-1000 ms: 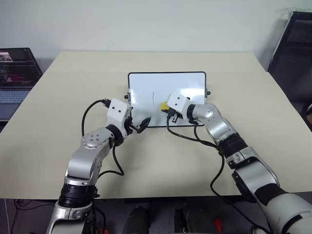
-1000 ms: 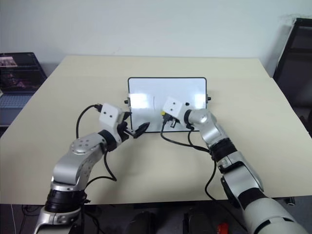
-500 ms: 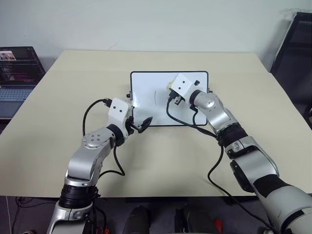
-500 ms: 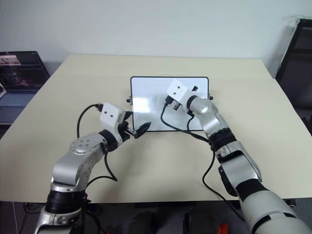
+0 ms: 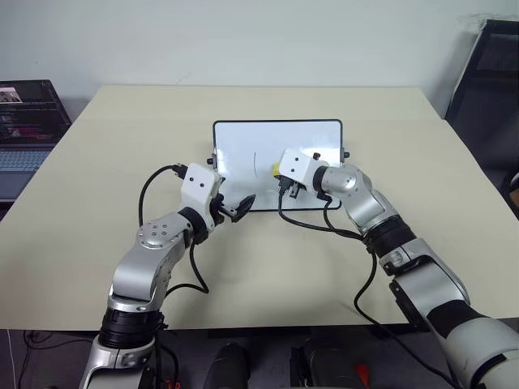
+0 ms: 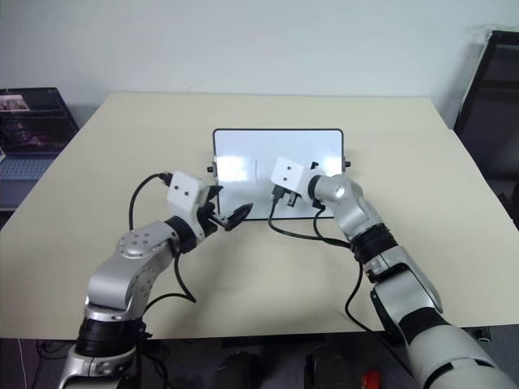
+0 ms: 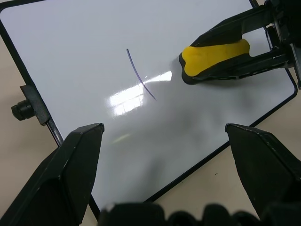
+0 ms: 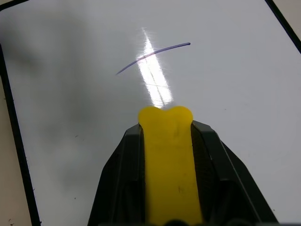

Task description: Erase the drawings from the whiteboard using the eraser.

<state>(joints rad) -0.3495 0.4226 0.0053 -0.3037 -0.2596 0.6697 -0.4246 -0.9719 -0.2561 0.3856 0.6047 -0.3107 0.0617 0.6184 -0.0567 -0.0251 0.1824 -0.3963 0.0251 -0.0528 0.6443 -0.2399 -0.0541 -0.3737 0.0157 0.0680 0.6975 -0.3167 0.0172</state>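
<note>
Eraser (image 7: 215,60) back down whiteboard (image 5: 243,139), beside stroke (image 7: 140,74).

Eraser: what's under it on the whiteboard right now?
Glossy white whiteboard lies around the eraser; one thin dark stroke sits clear beside it. Whatever lies directly beneath the eraser is covered.

No legible text, label, brand or number is observed on any surface. The whiteboard (image 7: 197,122) bears only one thin curved stroke (image 7: 140,74), which forms no letter or sign.
</note>
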